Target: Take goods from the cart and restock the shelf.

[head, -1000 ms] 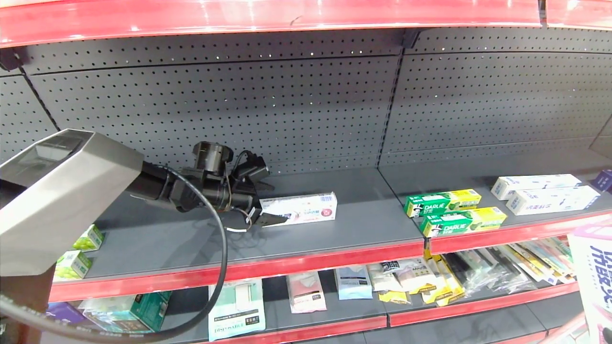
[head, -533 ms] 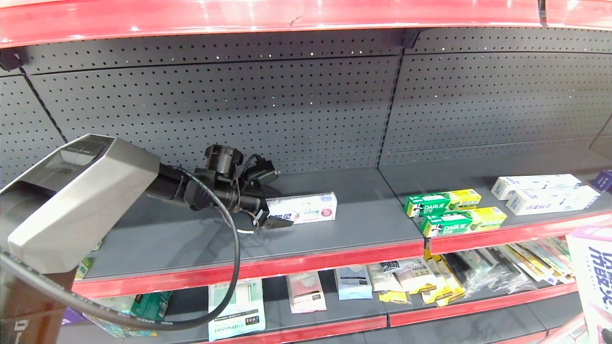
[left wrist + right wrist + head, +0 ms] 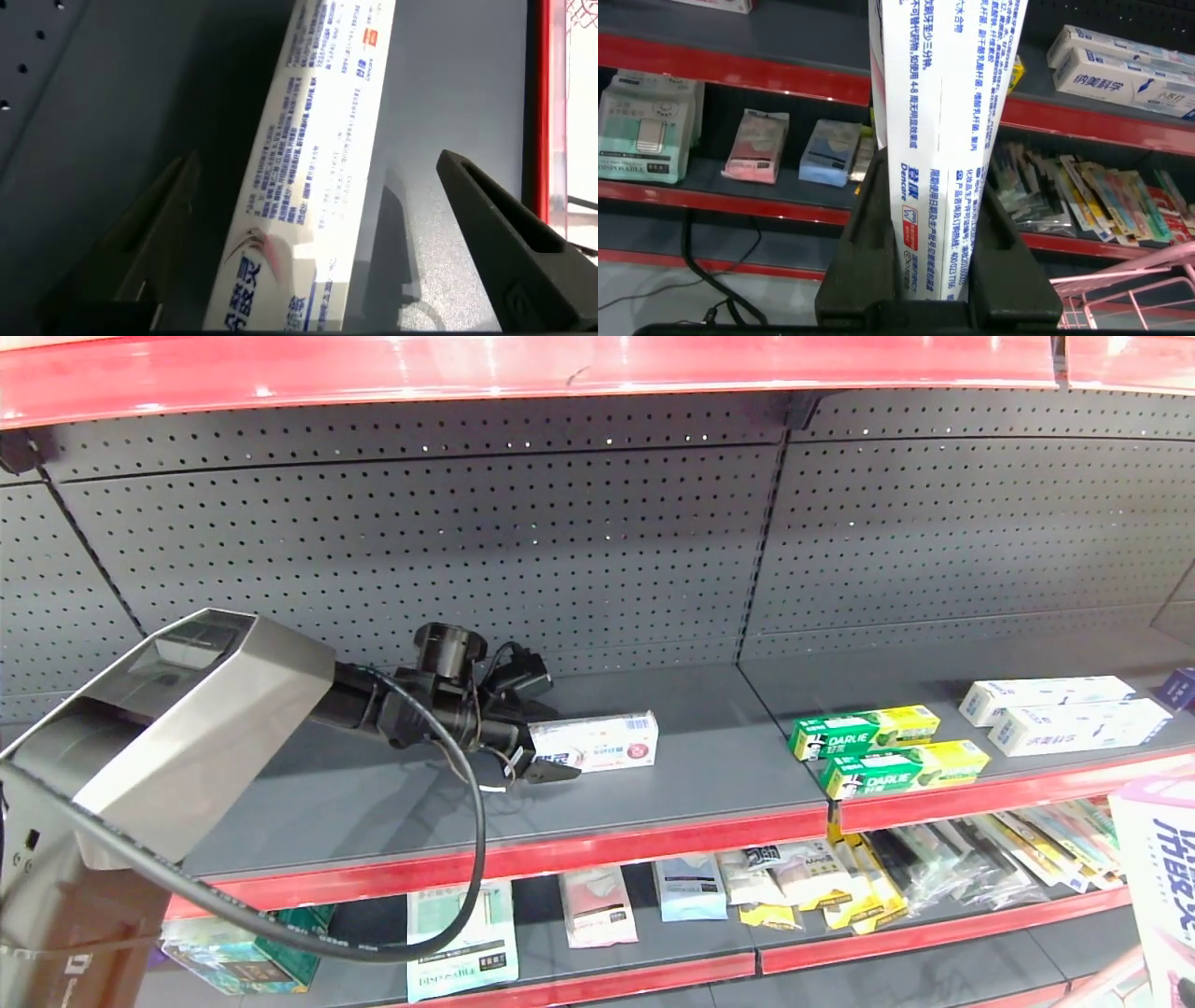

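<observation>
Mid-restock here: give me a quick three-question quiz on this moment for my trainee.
1. True or false: the left pincer stands open, one finger on each side of the white toothpaste box on the shelf.
2. The right pincer is: A shut on a long white box; B shut on a green box; C open, holding nothing.
3. How many green-and-yellow boxes lie on the shelf?
Key: 1 true; 2 A; 3 two.

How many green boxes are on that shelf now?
2: front green box at the shelf edge, right bay; rear green box just behind it. The left arm may hide more.
</observation>
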